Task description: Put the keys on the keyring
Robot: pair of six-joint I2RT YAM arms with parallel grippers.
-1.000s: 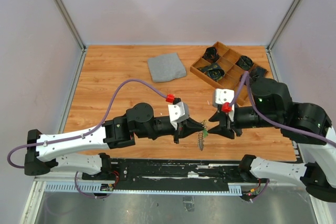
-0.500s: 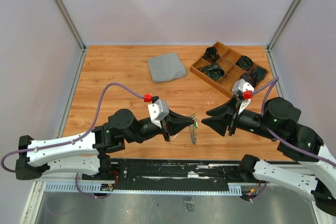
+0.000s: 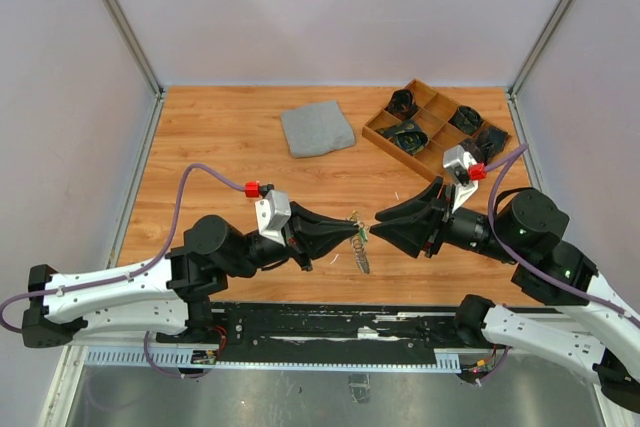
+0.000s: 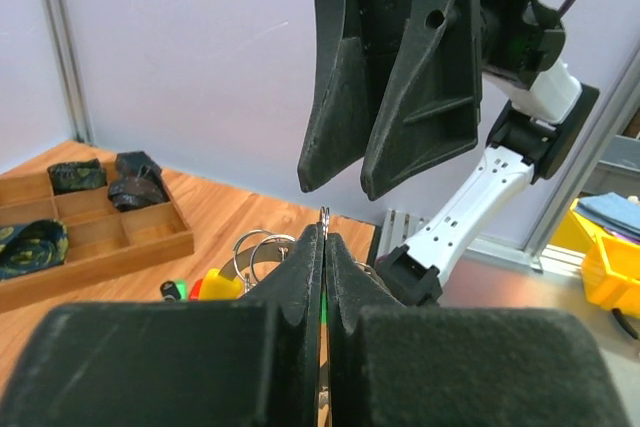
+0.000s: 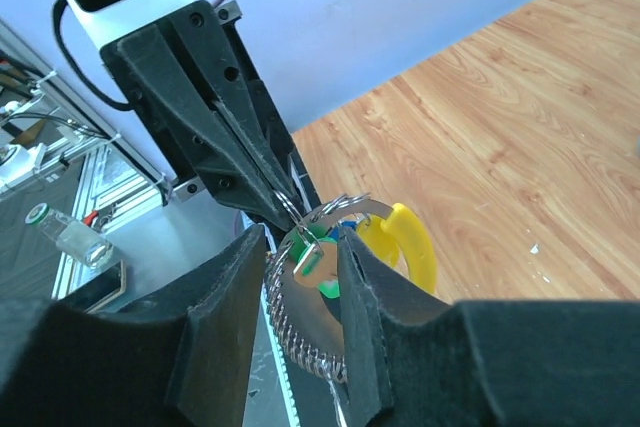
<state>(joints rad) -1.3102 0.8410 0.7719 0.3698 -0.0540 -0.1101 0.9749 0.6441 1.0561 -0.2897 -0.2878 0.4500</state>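
Two grippers are met tip to tip above the near middle of the table [image 3: 230, 147]. The keyring [image 3: 361, 253] is pinched edge-on in the closed fingers of the left gripper [image 3: 354, 233], with its coils left hanging and the keys [image 5: 385, 242] bunched beneath. The left gripper is the nearer to the keys; the right gripper's fingers are held half apart and a green key [image 5: 324, 279] is framed between them. Whether that key is touched cannot be told. Its long axis is masked by the bunch, and the ring's split is hidden.
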